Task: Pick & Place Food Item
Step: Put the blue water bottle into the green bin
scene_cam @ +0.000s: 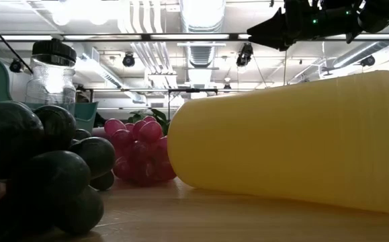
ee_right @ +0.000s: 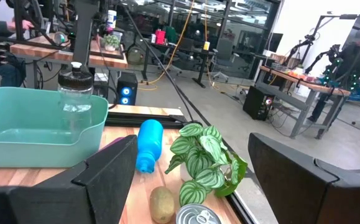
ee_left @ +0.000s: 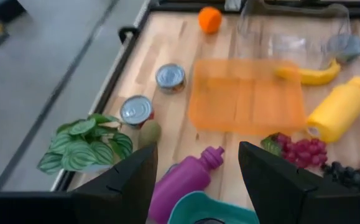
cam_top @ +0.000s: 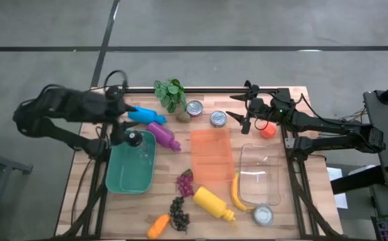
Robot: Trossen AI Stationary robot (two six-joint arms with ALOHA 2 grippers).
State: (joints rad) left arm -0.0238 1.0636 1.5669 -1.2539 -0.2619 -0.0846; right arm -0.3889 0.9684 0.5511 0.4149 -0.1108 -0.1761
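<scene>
Brown, matt-skinned and egg-shaped, the small kiwi (cam_top: 182, 116) seems the likeliest food item here, though the task names none and an orange round fruit (cam_top: 268, 131) also lies just beside the right arm. The kiwi rests on its side near the far edge of the wooden table (cam_top: 86, 201), touching or nearly touching the leafy green potted plant (cam_top: 170, 92), with the first of two silver tins (cam_top: 194, 108) just beside it.

It should be light and its skin grippy enough, but if it is real the flesh will bruise, and the rounded form will roll or squirt out of a pinch taken off-centre. The safest hold looks to be across its short middle, with gentle pressure and fingers clear of the leaves.

The right gripper (cam_top: 237, 119) hovers past the second tin (cam_top: 218, 118), facing the kiwi, fingers spread wide and empty. The left gripper (cam_top: 122, 126) hangs over the blue bottle, fingers likewise apart and holding nothing that I can see.
</scene>
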